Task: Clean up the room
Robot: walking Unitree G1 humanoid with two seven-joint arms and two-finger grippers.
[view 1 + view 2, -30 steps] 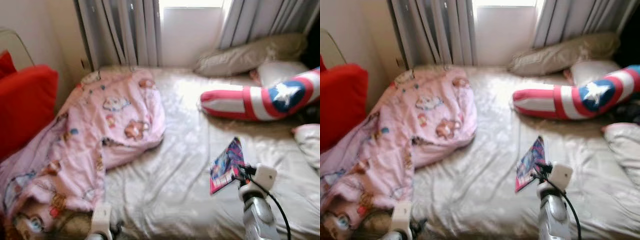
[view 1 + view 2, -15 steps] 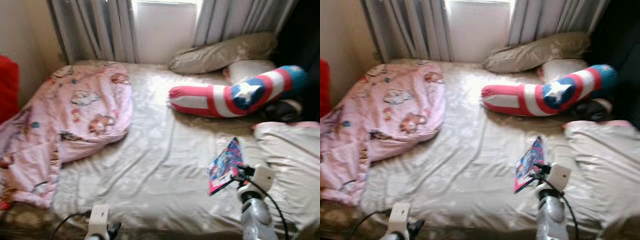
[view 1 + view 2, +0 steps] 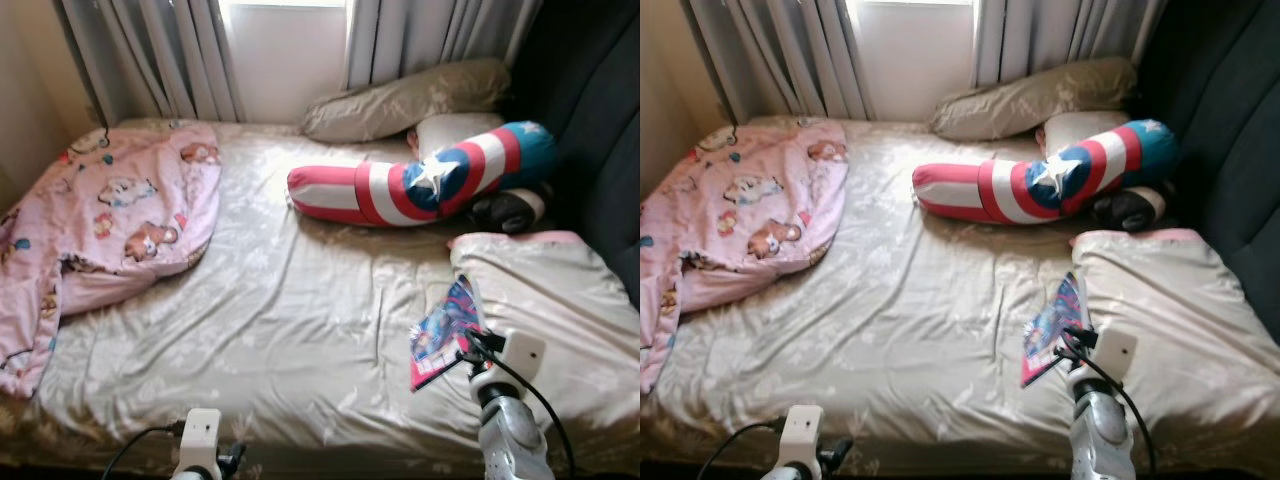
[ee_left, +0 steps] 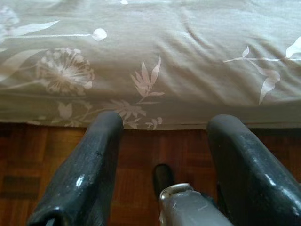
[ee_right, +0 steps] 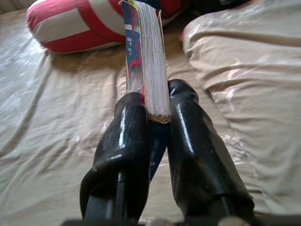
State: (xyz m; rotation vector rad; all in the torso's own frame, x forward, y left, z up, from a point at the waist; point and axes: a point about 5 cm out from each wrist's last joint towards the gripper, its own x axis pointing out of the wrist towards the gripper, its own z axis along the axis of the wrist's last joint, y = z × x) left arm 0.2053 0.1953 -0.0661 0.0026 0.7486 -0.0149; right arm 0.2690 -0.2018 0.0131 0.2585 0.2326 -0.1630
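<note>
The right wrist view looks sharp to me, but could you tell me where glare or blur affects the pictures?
Left eye view: window overexposed, glare on the bed sheet. Right wrist view: book crisp between the right tool, sheen on its fingers. Left wrist view: the left tool crisp close up, sheet print sharp.

bed beige floral sheet | pink blanket left | striped bolster + pillows at head | cream duvet right

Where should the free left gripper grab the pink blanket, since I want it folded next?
Probably the near bunched edge of the pink blanket, approached from the bed's front side; its folds stand up there, giving the left gripper something to pinch.
</note>
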